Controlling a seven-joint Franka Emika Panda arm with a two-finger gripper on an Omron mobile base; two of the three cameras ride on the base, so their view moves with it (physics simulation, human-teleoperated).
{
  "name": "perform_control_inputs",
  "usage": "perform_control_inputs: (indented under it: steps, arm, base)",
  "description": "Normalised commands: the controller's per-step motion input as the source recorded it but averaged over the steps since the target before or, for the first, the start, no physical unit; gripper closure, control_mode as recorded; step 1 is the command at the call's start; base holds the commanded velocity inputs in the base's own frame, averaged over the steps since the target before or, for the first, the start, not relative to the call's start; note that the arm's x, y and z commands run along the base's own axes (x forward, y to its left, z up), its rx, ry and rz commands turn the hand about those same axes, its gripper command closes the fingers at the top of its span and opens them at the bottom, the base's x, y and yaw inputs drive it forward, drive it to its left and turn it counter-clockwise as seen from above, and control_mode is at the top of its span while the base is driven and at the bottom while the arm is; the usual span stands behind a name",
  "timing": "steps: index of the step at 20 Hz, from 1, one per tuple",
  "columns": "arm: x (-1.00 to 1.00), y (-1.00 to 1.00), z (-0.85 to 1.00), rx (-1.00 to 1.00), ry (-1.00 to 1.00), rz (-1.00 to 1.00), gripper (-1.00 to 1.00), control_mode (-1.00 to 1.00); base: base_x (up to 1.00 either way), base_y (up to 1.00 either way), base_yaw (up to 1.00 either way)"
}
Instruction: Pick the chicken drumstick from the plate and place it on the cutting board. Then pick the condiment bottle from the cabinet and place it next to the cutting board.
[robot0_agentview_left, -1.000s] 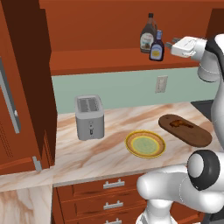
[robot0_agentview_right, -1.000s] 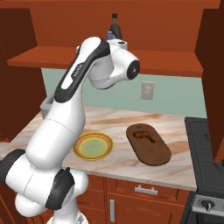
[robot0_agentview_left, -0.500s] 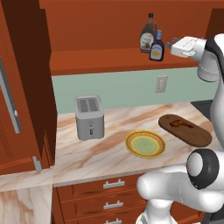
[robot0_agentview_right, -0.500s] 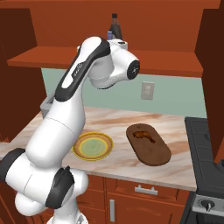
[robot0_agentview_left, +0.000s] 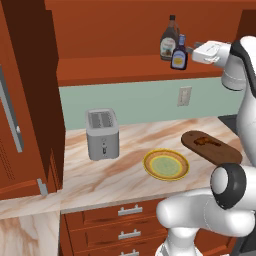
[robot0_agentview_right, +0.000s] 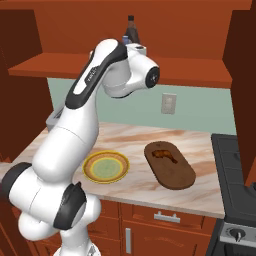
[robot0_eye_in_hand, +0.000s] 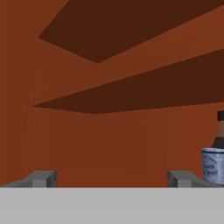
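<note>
While the left base view shows the two-finger gripper (robot0_agentview_left: 196, 52) at shelf height just right of the small squat dark blue condiment bottle (robot0_agentview_left: 179, 54) in the reddish-brown wooden wall cabinet (robot0_agentview_left: 125, 30), the hand view puts that bottle at its right edge, outside the widely spread, empty fingertips (robot0_eye_in_hand: 43, 178). On the counter, the small dark brown chicken drumstick (robot0_agentview_right: 163, 153) lies on the dark brown oval cutting board (robot0_agentview_right: 172, 170), beside the round yellow plate (robot0_agentview_right: 89, 167). Only the arm has moved slightly since a second ago.
</note>
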Motion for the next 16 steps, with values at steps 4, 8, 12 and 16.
perform_control_inputs:
  steps: [4,8,12,16]
  arm:
    - [0.23,-0.07,0.0,0.0,0.0,0.0,-1.0,-1.0]
    - [0.21,-0.11,0.0,0.0,0.0,0.0,-1.0,-1.0]
    - [0.2,-0.1,0.0,0.0,0.0,0.0,-1.0,-1.0]
    - [0.18,-0.07,-0.01,0.0,0.0,0.0,-1.0,-1.0]
  base:
    - [0.0,0.0,0.0]
    - [0.0,0.0,0.0]
    - [0.0,0.0,0.0]
    - [0.0,0.0,0.0]
